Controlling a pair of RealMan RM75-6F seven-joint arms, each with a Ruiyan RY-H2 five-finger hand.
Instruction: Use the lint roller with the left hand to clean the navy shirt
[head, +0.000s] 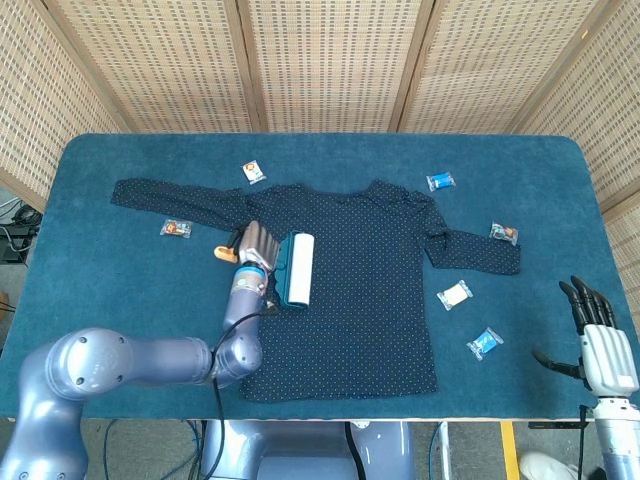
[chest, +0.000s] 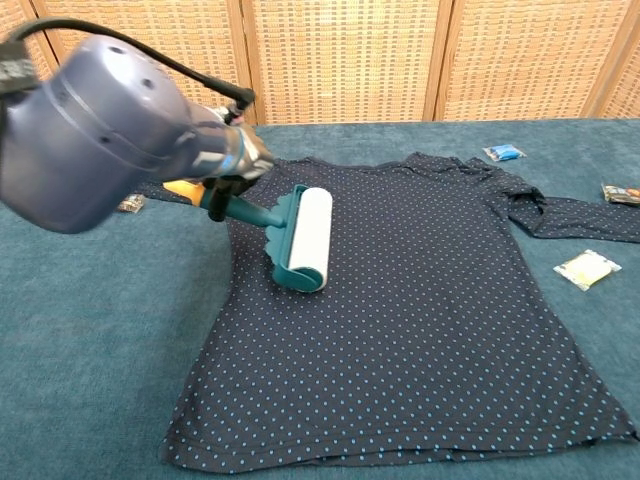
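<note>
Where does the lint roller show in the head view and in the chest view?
Head view: the lint roller lies left of centre, on the navy shirt's left part, beside the left hand.
Chest view: the lint roller lies just left of centre on the shirt.
Shared landmark: the white packet off the shirt's right edge.

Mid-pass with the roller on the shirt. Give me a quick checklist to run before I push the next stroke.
1. Grip: left robot hand holds the lint roller by its handle. Ok.
2. Contact: roller drum appears to lie on the navy shirt, near its left side. Ok, though pressure cannot be told.
3. Fabric: shirt lies flat ahead of the roller, no bunching visible. Ok.
4. Path: small packets lie on the table beside the shirt, none on it. Ok.
5. Right robot hand is open at the table's edge, away from the shirt. Ok.
6. Lint picked up on the drum: cannot tell.
</note>
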